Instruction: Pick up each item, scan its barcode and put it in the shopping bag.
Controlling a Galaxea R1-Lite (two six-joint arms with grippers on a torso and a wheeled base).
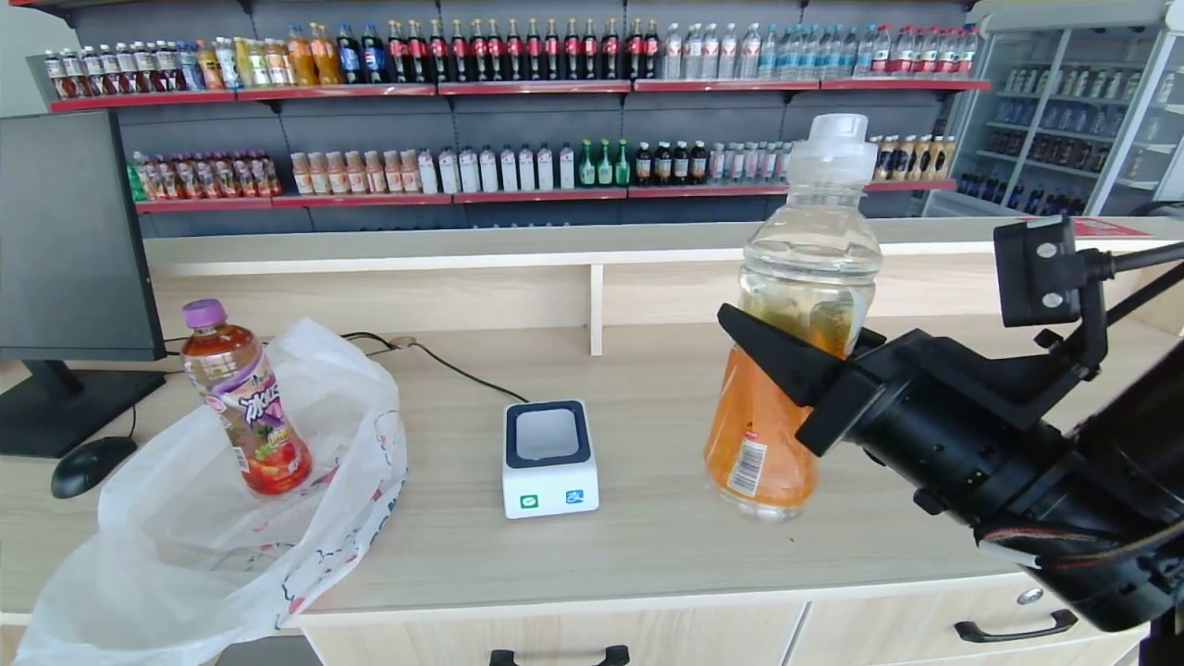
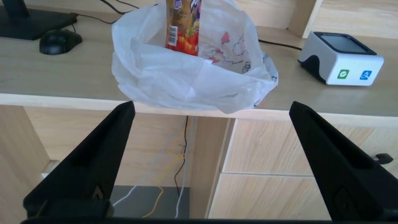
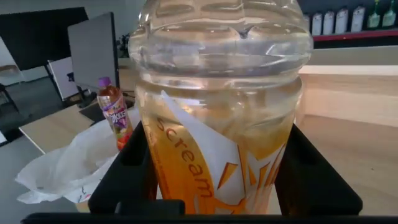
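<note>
head and wrist views at the checkout counter (image 1: 647, 546). an orange bottle (image 1: 763, 435) with a clear cap is held upright by the right gripper (image 1: 807, 344); the jaws are closed against its sides at mid-height, one finger (image 1: 772, 356) being seen across the front. the bottle is placed on the robot's right of the scanner (image 1: 549, 458), near it but apart, with a barcode label low on its front side. whether its base touches the counter cannot be told. in the right wrist view the bottle (image 3: 217, 118) is seen between the two dark fingers (image 3: 127, 174).

the left gripper (image 2: 211, 168) is held below the counter edge in front of the bag (image 2: 186, 81); its jaws are spread wide and nothing is held.

a white plastic bag (image 1: 185, 546) is spread at the counter's left edge. a purple-capped bottle (image 1: 248, 407) is seen standing tilted inside it. a monitor (image 1: 65, 240) and a mouse (image 1: 91, 464) are placed left of the bag. shelves of drinks (image 1: 518, 55) are seen behind the counter.
</note>
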